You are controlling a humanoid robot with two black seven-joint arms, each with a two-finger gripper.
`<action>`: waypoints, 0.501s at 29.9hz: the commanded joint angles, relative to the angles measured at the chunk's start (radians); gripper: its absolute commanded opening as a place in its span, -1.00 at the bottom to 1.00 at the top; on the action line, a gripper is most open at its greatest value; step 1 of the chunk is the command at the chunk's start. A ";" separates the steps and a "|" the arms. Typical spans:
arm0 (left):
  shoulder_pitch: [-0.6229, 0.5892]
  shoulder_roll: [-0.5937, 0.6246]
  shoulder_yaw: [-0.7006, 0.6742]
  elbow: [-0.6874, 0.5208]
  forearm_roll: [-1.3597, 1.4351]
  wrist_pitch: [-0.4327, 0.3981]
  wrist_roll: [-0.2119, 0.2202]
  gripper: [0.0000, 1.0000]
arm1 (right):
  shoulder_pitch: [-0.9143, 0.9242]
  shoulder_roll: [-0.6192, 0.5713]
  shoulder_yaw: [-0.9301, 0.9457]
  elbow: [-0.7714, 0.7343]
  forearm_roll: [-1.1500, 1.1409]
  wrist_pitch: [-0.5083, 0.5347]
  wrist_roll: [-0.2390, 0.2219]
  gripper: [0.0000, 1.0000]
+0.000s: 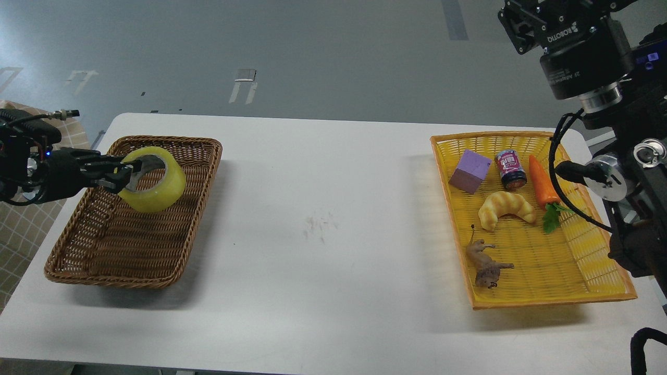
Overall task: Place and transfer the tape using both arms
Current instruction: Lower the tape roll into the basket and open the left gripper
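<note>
The yellow tape roll (159,191) with its grey-white core hangs tilted over the upper part of the brown wicker basket (112,284) at the left. My left gripper (130,174) comes in from the left edge and is shut on the roll's wall, one finger inside the core. I cannot tell whether the roll touches the basket floor. My right gripper (521,26) is raised at the top right, well above the table and partly cut off by the frame edge. Its fingers cannot be told apart.
A yellow tray basket (547,302) at the right holds a purple block (470,171), a small can (510,168), a carrot (542,182), a croissant (504,208) and a toy animal (485,263). The white table (323,224) lies between the baskets. My right arm hangs over the tray's right edge.
</note>
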 commanded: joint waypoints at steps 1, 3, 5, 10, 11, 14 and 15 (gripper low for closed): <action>0.005 -0.005 -0.002 0.021 0.000 0.001 0.000 -1.00 | 0.000 0.000 0.001 -0.001 -0.001 0.000 0.000 1.00; 0.008 -0.010 0.000 0.028 -0.002 0.003 0.000 -1.00 | 0.000 -0.003 -0.001 -0.001 -0.001 0.001 0.000 1.00; 0.016 -0.014 0.000 0.037 -0.006 0.004 0.000 -1.00 | 0.000 -0.003 -0.001 -0.001 -0.001 0.003 0.000 1.00; 0.059 -0.016 0.000 0.073 -0.022 0.042 0.000 -1.00 | 0.003 -0.003 0.002 -0.001 -0.001 0.003 0.000 1.00; 0.071 -0.016 0.000 0.083 -0.022 0.055 0.000 -1.00 | 0.003 -0.003 0.002 -0.001 -0.001 0.003 0.000 1.00; 0.103 -0.019 0.000 0.090 -0.022 0.079 0.000 -0.92 | 0.003 -0.003 0.001 -0.001 -0.001 0.003 0.000 1.00; 0.109 -0.019 0.000 0.091 -0.022 0.085 0.000 -0.89 | 0.003 -0.003 0.001 -0.001 -0.001 0.003 0.000 1.00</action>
